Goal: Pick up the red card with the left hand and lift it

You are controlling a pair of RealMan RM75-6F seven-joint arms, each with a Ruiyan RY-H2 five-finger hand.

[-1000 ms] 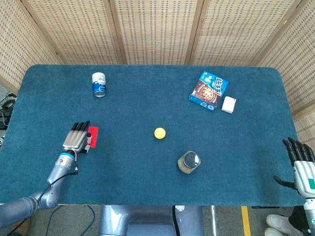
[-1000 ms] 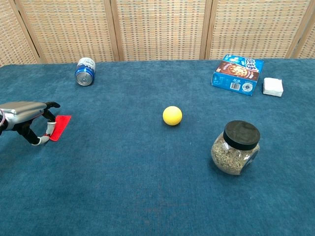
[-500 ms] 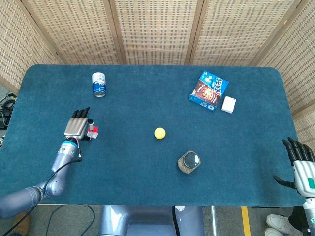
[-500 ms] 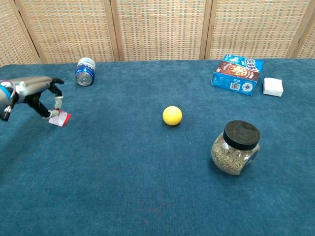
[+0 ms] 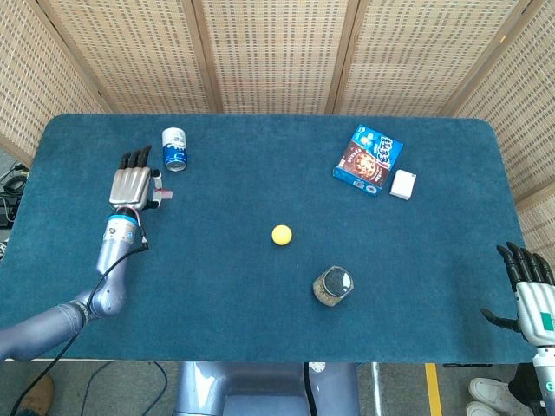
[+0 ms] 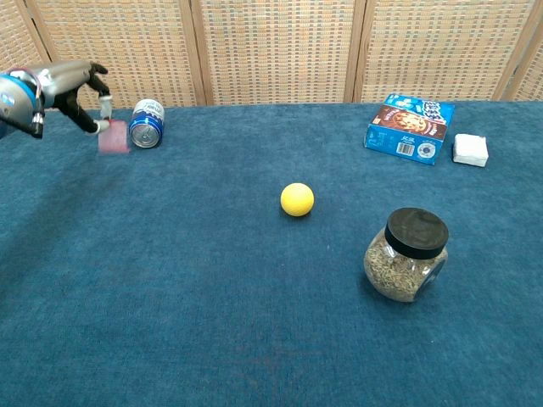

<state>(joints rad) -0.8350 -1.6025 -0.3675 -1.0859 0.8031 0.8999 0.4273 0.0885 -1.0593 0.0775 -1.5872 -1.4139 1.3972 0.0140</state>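
The red card (image 6: 114, 138) hangs in the air, blurred, pinched under my left hand (image 6: 75, 86) high at the left of the chest view. From the head camera my left hand (image 5: 132, 185) shows back-up, and only a thin sliver of the card (image 5: 164, 196) peeks out at its right side. My right hand (image 5: 529, 293) hangs off the table's right front corner with its fingers spread and nothing in it.
A blue can (image 5: 174, 149) lies on its side just right of my left hand. A yellow ball (image 5: 281, 234) sits mid-table, and a seed jar with a black lid (image 5: 333, 286) stands in front of it. A cookie box (image 5: 368, 159) and a small white box (image 5: 403, 184) lie at the back right.
My left hand has risen off the blue cloth with the red card pinched in it, moving up and toward the can. The right hand stays where it was.
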